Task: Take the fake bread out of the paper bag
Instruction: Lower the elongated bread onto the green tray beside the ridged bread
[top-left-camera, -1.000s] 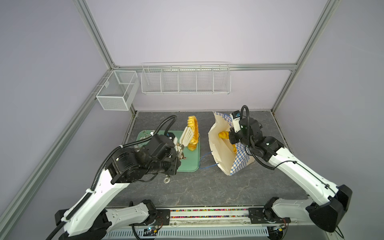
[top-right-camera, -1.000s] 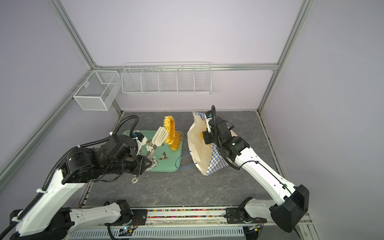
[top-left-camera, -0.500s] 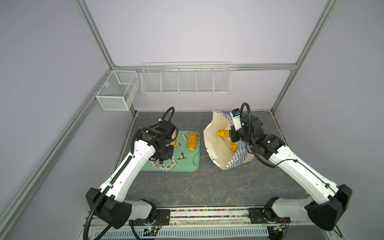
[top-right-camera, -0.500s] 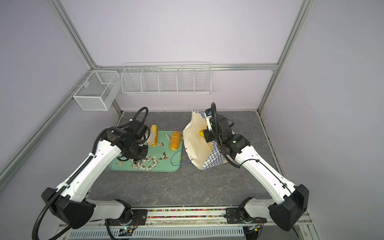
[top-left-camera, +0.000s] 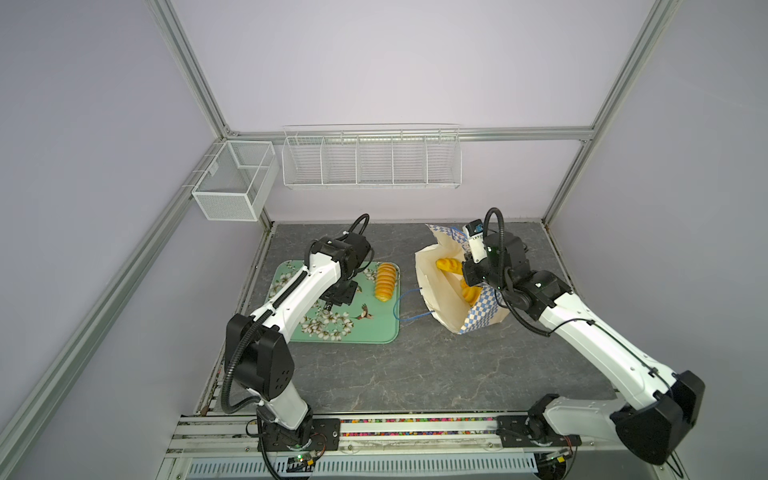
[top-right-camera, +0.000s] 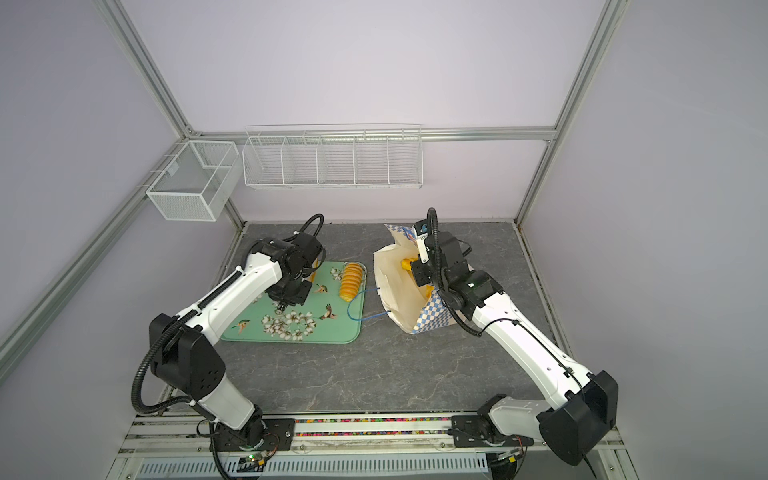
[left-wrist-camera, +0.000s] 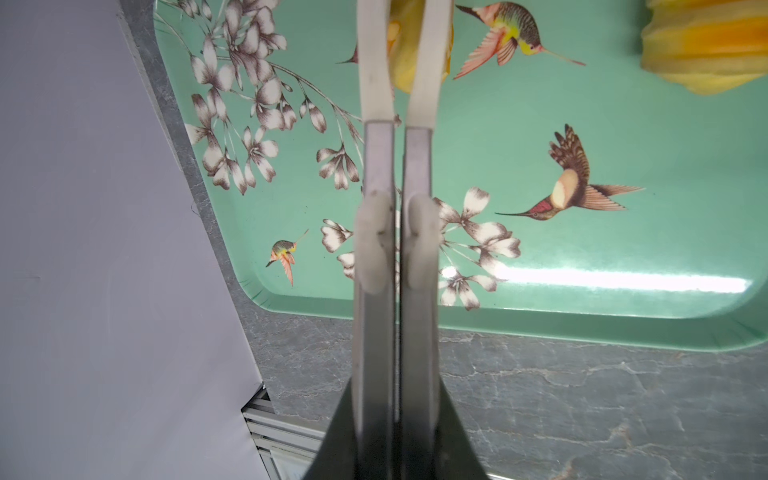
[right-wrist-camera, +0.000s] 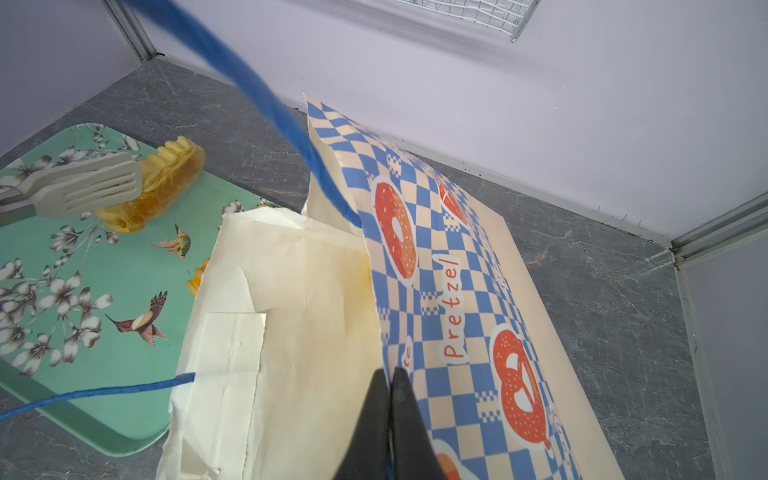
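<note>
The paper bag lies tilted with its mouth toward the tray, and my right gripper is shut on its checkered rim. Inside it, golden fake bread shows. One ribbed loaf lies on the green flowered tray. My left gripper is shut on metal tongs. The tongs' cream tips clasp another loaf low over the tray's far part. My left arm mostly hides that loaf in both top views.
A blue cord handle loops from the bag onto the tray's edge. A long wire basket and a mesh box hang on the back frame. Metal frame posts and walls close in the grey tabletop.
My left arm has come down from high above the tray, bringing the tongs and bread low over the tray's far part. The right gripper has kept its hold on the bag.
</note>
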